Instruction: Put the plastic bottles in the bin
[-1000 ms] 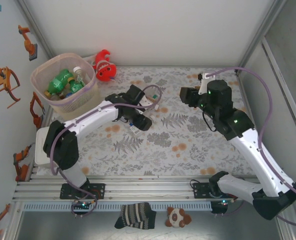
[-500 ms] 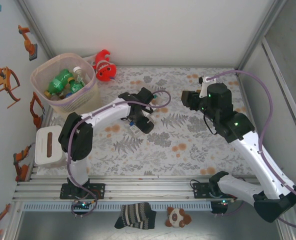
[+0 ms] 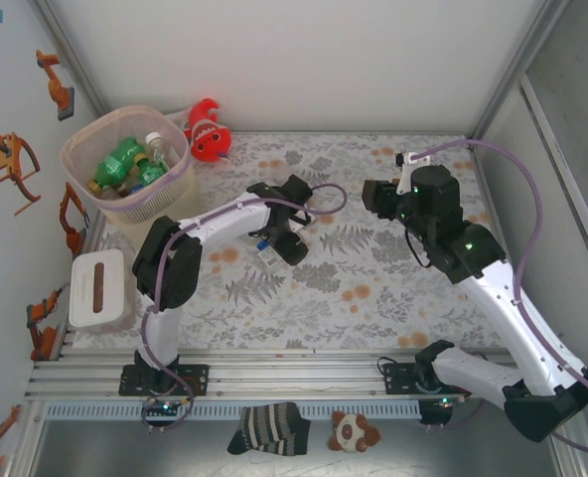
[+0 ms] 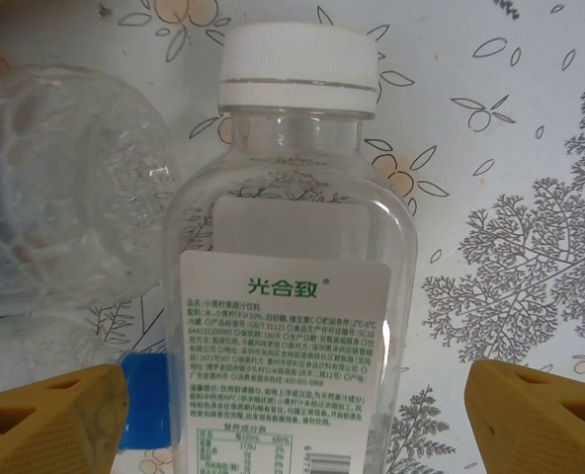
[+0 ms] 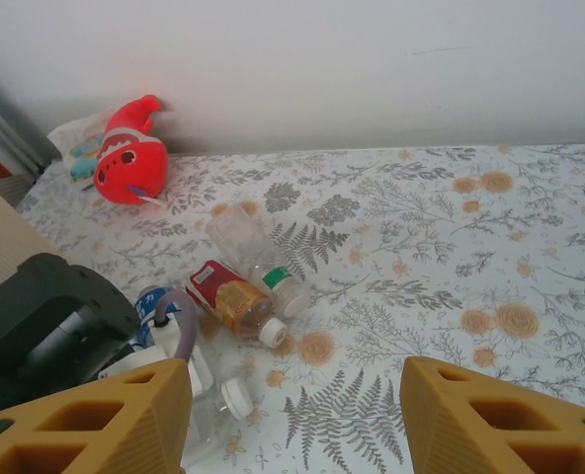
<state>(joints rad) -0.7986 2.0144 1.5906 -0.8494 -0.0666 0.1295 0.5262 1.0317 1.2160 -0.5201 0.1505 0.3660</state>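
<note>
A clear plastic bottle [image 4: 292, 247] with a white cap and a white label lies on the patterned table, between the spread fingers of my left gripper [image 4: 297, 415], which is open and not touching it. A crushed clear bottle [image 4: 55, 188] lies to its left. From above, the left gripper [image 3: 279, 241] hovers over this cluster at mid table. The right wrist view shows a red-labelled bottle [image 5: 228, 296], a clear green-banded bottle [image 5: 263, 257] and a white-capped bottle [image 5: 218, 405]. My right gripper [image 5: 297, 415] is open and holds nothing. The pale-pink bin [image 3: 80, 184] at the back left holds green and clear bottles.
A red-orange fish plush [image 3: 207, 134] lies by the back wall beside the bin. A white box [image 3: 97, 288] sits at the left edge. A striped sock [image 3: 269, 427] and a small toy [image 3: 354, 432] lie in front of the rail. Walls enclose the table.
My left arm has folded in and its gripper has shifted slightly right over the bottles, with its jaws spread wider. The white box is now uncovered. The right arm has barely moved.
</note>
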